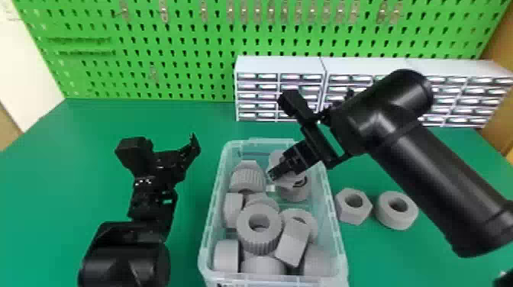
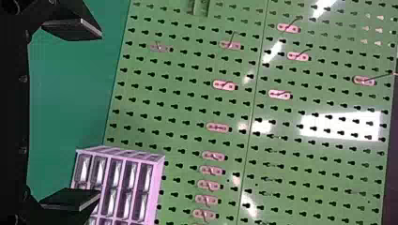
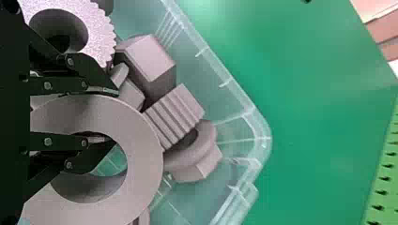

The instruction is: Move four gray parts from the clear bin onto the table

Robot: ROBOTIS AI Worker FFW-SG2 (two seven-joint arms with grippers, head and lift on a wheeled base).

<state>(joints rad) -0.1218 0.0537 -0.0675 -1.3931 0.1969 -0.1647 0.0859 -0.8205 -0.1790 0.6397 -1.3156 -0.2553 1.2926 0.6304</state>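
Evidently, the right arm (image 1: 431, 164)'s jaws grasp a gray ring (image 3: 144, 164) by its wall; the left arm (image 1: 126, 248)'s stand apart. Its likely landing, the counter (image 1: 374, 259), lies right of the clear bin (image 1: 336, 229).

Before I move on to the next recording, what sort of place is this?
Probably a workshop workbench: green pegboard behind, small-drawer cabinets, and a clear bin of gray parts.

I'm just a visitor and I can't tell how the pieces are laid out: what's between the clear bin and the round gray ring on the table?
A gray hexagonal nut lies between the clear bin and the ring, in the head view.
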